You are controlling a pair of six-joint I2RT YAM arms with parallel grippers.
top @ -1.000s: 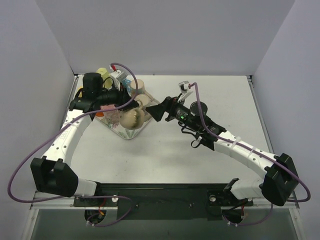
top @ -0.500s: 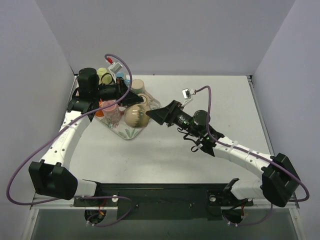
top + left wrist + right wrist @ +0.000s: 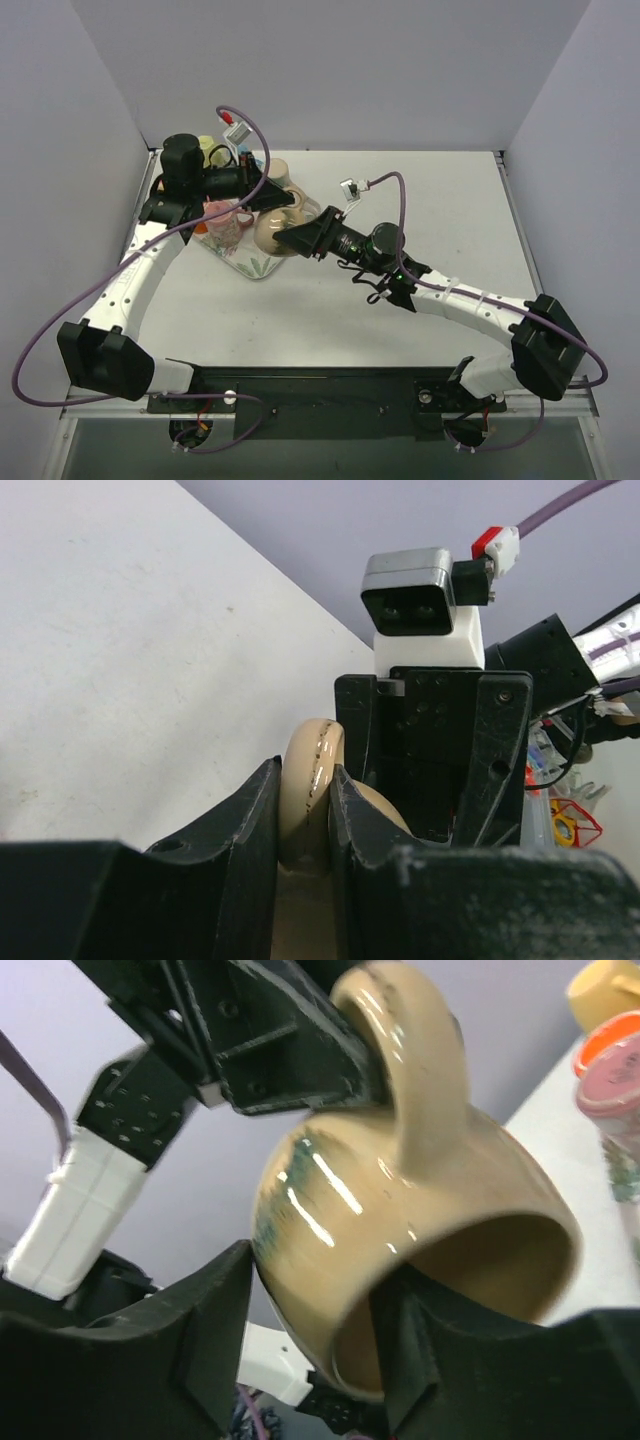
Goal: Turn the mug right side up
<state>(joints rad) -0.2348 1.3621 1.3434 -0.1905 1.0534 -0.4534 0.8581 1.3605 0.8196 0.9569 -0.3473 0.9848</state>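
Note:
The mug point(image 3: 270, 232) is glossy beige and hangs tilted over the tray, mouth turned toward the right arm. My left gripper point(image 3: 266, 198) is shut on the mug's handle point(image 3: 312, 770), which stands pinched between the two black fingers point(image 3: 250, 830). My right gripper point(image 3: 292, 240) has come in from the right and is closing on the mug point(image 3: 420, 1190): one finger point(image 3: 225, 1300) is at the outer wall and the other finger point(image 3: 430, 1340) sits inside the mouth. In the right wrist view the handle arches up into the left gripper's jaws.
A flower-patterned tray point(image 3: 250, 266) lies at the table's left rear. On and around it stand a pink cup point(image 3: 222, 222), a yellow cup point(image 3: 205, 147) and another beige cup point(image 3: 277, 170). The left wall runs close behind the left arm.
My right arm has swung left to the mug and its jaws are closing from wide open onto the mug's wall. The left gripper kept hold of the handle and shifted slightly.

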